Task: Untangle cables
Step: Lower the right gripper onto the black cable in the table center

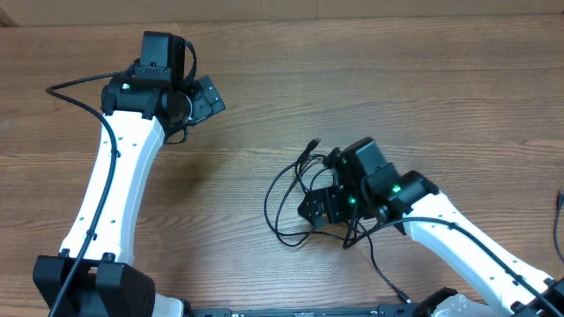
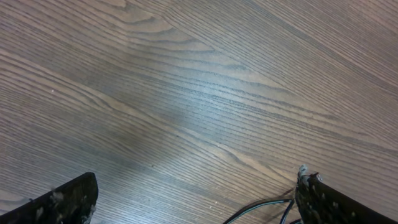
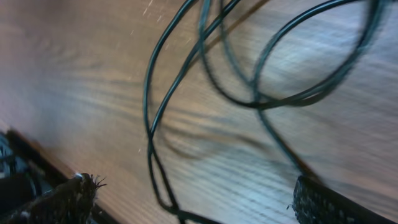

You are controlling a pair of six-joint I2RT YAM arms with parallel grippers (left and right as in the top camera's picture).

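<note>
Thin black tangled cables (image 3: 149, 115) lie toward the brown wooden tabletop's (image 1: 264, 53) near edge under the right gripper (image 3: 193, 190); left gripper (image 2: 196, 183) near the far edge; jaws on all 2 apart, empty.

The cables (image 1: 269, 210) are thin black cords lying slack in crossing loops under and just ahead of the right gripper (image 1: 317, 208). One small plug end (image 1: 313, 143) lies beyond it, and another strand trails back behind it.

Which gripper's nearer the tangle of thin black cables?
Right. The right gripper is directly over the tangle of thin black cables; the left gripper is far off across the wooden table.
</note>
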